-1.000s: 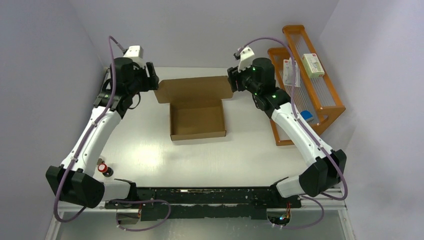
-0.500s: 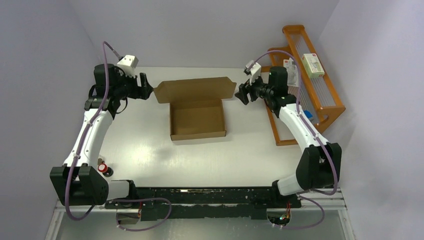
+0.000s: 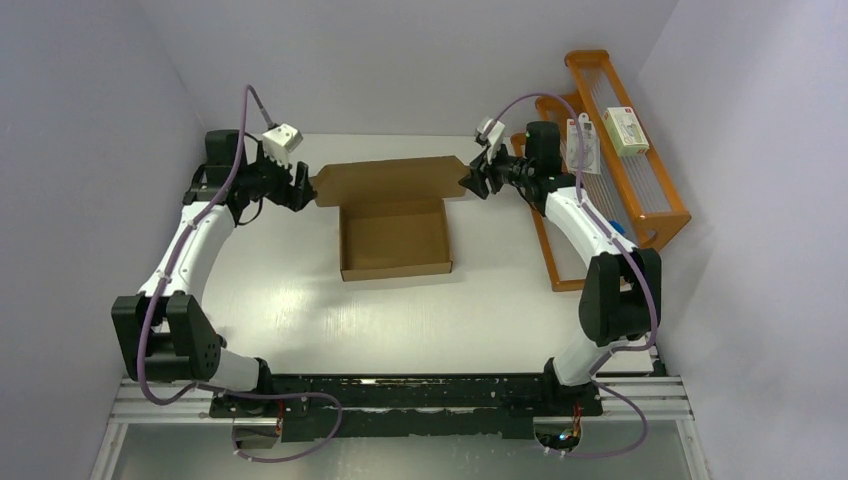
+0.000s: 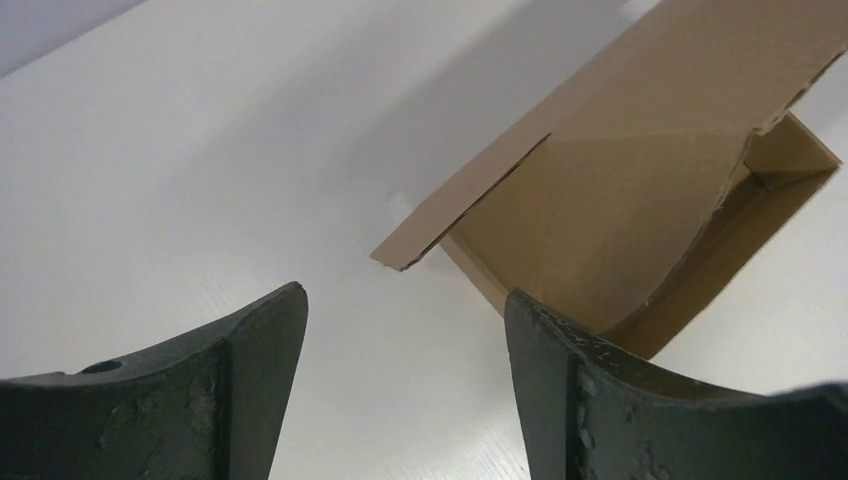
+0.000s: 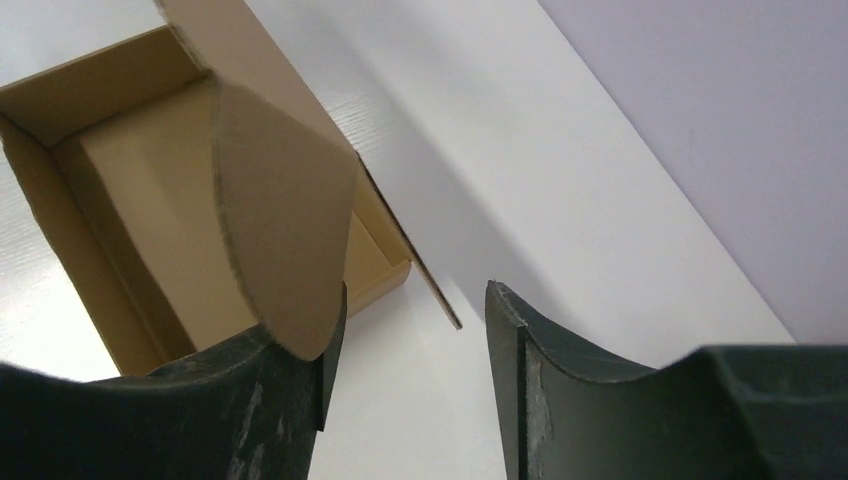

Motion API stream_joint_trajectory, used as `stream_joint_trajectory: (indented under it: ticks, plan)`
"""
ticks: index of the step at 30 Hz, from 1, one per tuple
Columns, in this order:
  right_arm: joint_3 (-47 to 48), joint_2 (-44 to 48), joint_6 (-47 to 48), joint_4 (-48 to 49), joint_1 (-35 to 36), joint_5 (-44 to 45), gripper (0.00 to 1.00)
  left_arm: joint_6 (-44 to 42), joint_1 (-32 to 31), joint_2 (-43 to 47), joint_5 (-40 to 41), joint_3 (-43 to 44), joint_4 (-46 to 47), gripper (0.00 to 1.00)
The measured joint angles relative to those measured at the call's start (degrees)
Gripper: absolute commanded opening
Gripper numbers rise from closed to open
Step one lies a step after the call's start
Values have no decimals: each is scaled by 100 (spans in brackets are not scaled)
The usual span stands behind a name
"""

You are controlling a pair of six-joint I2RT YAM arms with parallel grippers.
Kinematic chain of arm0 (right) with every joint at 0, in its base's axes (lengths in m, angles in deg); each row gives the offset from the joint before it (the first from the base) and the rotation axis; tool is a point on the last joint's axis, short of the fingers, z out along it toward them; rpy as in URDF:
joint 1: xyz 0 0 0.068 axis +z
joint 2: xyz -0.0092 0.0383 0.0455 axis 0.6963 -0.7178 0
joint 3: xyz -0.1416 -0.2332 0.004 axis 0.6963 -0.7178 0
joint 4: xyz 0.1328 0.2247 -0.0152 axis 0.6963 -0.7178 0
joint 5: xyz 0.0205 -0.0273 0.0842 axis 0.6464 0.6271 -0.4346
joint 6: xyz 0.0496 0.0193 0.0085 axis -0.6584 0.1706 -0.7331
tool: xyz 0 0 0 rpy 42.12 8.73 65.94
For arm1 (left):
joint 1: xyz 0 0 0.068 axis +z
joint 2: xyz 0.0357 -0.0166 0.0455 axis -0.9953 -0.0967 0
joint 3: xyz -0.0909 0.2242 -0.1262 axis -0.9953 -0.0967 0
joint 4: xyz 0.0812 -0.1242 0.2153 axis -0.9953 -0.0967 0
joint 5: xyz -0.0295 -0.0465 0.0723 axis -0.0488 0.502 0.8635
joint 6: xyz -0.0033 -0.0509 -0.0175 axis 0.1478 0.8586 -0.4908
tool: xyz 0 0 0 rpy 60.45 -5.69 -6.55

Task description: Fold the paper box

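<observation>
The box (image 3: 395, 243) is plain brown corrugated cardboard, a shallow rectangular tray, open on top and sitting flat near the middle of the table (image 3: 300, 300). Its lid (image 3: 390, 182) stands up from the far wall, a small flap at each end.

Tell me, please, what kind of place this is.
Probably a robot test cell in a laboratory. A white table is closed in by plain walls, the left arm and the right arm stand on a rail at its near edge, with a paper box between them.
</observation>
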Motion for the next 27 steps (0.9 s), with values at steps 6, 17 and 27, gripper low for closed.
stream_joint_trajectory:
  ticks: [6, 17, 27]
  plan:
    - [76, -245, 26, -44, 0, -188, 37, -258, 0, -339, -505, 280, -162, 70]
    - [83, -245, -153, 33, 15, -332, 7, -308, 0, -763, -1069, 503, -236, 29]
    - [-501, 107, -1036, 780, 319, 538, 0, 575, -199, -439, -658, 179, 131, 13]
